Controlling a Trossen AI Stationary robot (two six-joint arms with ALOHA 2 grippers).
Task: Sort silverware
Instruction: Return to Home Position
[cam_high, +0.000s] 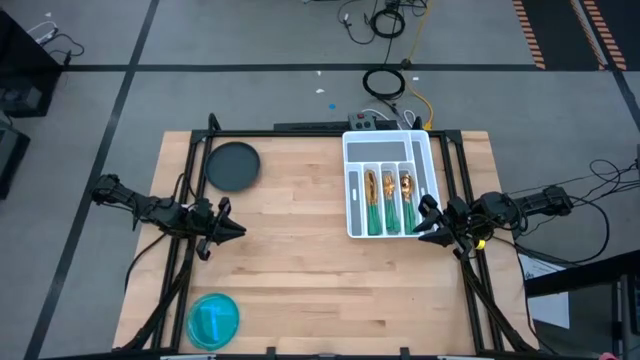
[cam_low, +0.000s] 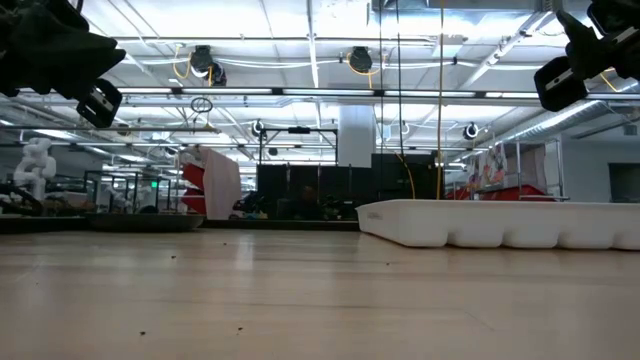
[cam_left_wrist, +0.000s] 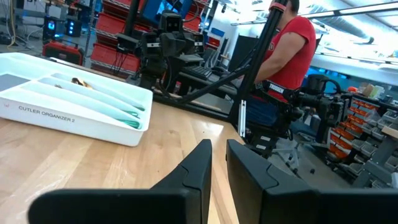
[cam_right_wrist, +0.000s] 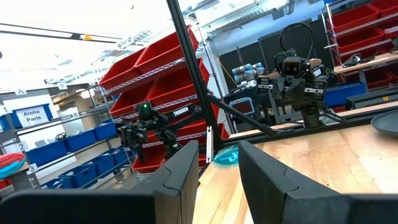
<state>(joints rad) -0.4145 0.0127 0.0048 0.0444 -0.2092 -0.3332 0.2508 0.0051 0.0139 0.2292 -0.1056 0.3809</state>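
Left gripper (cam_left_wrist: 218, 155): dark angular fingers narrowly parted, nothing held, above wood-plank table (cam_high: 300, 260). Right gripper (cam_right_wrist: 217, 158): fingers parted, empty, beside white plastic slotted tray (cam_high: 350, 148). Silverware (cam_high: 388, 200) laid in tray slots: shiny gold heads, green handles.

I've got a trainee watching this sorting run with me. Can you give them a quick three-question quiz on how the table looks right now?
1. True or false: some silverware lies on the table, outside the white tray.
2. How many tray slots hold silverware? A: one. B: three. C: five.
3. Fill in: of the left gripper and the right gripper, both empty, the ___ one hangs beside the tray.

Key: 1 false; 2 B; 3 right.
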